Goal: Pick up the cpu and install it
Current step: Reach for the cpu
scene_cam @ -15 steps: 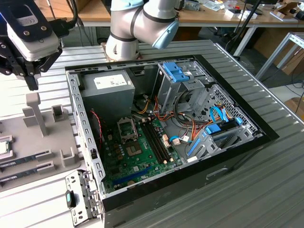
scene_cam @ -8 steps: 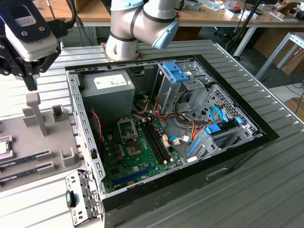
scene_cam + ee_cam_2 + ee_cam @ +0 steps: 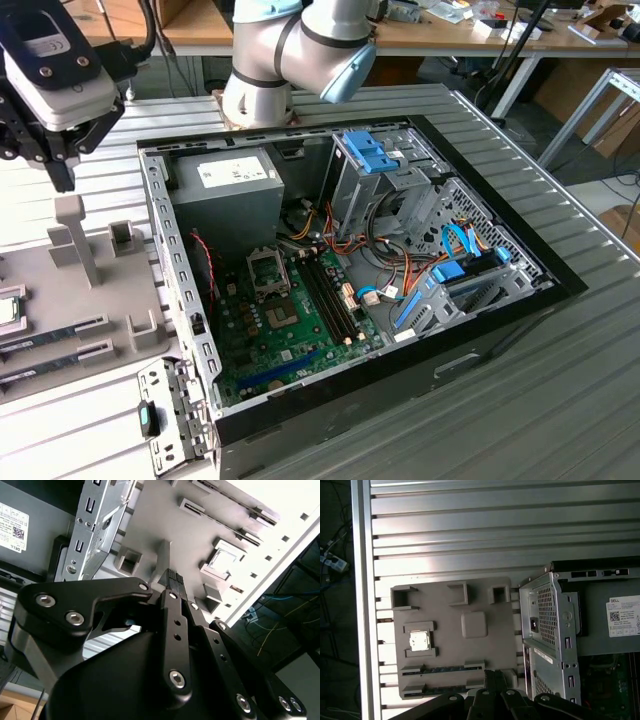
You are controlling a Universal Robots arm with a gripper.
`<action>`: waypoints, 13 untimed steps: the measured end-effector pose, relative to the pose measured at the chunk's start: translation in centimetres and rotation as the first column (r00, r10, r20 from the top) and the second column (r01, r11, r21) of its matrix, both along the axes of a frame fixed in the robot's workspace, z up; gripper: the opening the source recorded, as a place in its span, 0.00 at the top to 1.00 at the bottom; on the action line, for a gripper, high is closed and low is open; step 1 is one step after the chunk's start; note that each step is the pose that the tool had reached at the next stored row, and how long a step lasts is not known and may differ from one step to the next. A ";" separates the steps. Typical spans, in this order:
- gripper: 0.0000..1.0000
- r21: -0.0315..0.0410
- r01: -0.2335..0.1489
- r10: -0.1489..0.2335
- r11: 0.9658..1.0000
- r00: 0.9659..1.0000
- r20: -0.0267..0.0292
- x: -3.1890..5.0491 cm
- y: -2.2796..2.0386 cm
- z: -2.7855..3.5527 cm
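The cpu is seated flat in a pocket of the grey tray on the table. The gripper, closed on nothing, is held above the tray, with the cpu found beyond it, away from the computer case.

Place: robotics lab | slotted aluminium bench | opened computer case | cluttered wooden desks behind
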State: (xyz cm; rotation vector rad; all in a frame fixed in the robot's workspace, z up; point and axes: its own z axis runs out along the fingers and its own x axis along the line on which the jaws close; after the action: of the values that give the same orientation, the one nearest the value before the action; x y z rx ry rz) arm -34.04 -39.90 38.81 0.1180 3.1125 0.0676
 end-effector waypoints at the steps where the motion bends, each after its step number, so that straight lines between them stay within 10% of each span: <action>1: 0.89 0.000 0.000 0.000 1.000 1.000 0.000 -0.03 0.00 -0.01; 13: 0.89 0.000 0.000 0.000 1.000 1.000 0.000 -0.46 0.00 -0.12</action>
State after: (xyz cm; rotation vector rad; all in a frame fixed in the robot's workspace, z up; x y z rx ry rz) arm -34.50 -39.90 38.69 0.1181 3.1126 0.0676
